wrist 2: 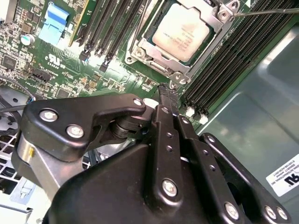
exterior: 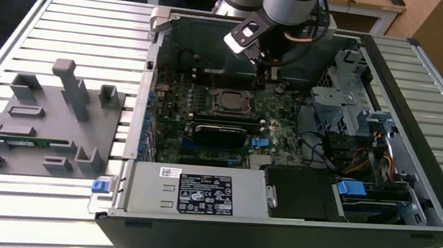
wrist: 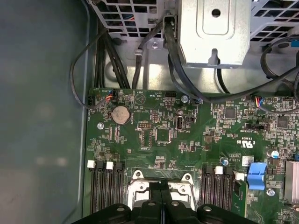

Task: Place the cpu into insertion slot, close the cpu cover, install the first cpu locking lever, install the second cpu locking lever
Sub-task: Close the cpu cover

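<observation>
**A:** Where are our things?

**B:** The cpu (wrist 2: 180, 31) lies in the slot (wrist 2: 135, 52), near the middle of the exterior view. The cover (wrist 2: 163, 59) looks folded down around it.

**A:** And the gripper (wrist 2: 167, 92)?

**B:** It is in the upper middle of the exterior view, just beyond the slot. In both wrist views we see its fingers (wrist: 158, 193) pressed together with nothing between them. The tip is low, just beside the slot's corner.

**A:** So what worries us?

**B:** The lever (wrist 2: 266, 11). It is a thin rod running off from the slot's corner, and we cannot tell whether it is hooked. A narrow tip pushing a thin sprung wire can slip off it. If it slips, we judge the lever springs back and the cover lifts.

**A:** And if the tip slides?

**B:** Then it lands on the board (wrist 2: 60, 56) or the memory slots (wrist 2: 219, 65) right beside it and may scrape them. Pressing too low near the corner could also load the cover unevenly onto the cpu.
</observation>
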Motion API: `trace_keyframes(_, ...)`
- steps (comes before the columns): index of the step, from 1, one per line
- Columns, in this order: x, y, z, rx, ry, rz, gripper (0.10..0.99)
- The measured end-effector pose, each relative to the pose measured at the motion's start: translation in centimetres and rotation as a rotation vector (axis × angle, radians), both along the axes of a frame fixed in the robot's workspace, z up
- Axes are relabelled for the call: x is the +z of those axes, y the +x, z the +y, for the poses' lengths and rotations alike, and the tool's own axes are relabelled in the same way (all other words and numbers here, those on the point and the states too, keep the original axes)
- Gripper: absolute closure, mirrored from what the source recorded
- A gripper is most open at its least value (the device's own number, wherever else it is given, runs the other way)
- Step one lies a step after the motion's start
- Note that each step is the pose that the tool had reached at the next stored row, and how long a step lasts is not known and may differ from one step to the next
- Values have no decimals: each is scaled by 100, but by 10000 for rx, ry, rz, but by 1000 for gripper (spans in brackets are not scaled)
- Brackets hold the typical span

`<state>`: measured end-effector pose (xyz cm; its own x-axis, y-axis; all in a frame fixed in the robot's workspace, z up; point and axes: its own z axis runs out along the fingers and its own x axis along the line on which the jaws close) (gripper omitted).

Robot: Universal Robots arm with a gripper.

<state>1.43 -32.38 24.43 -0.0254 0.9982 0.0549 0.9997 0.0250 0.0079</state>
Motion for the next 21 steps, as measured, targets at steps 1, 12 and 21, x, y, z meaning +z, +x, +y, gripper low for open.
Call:
trace_keyframes(1,0,-5,0,0,0,0,980)
trace_keyframes(12,-8,-65,0,0,0,0,980)
trace_keyframes(21,-14,-160,0,0,0,0,980)
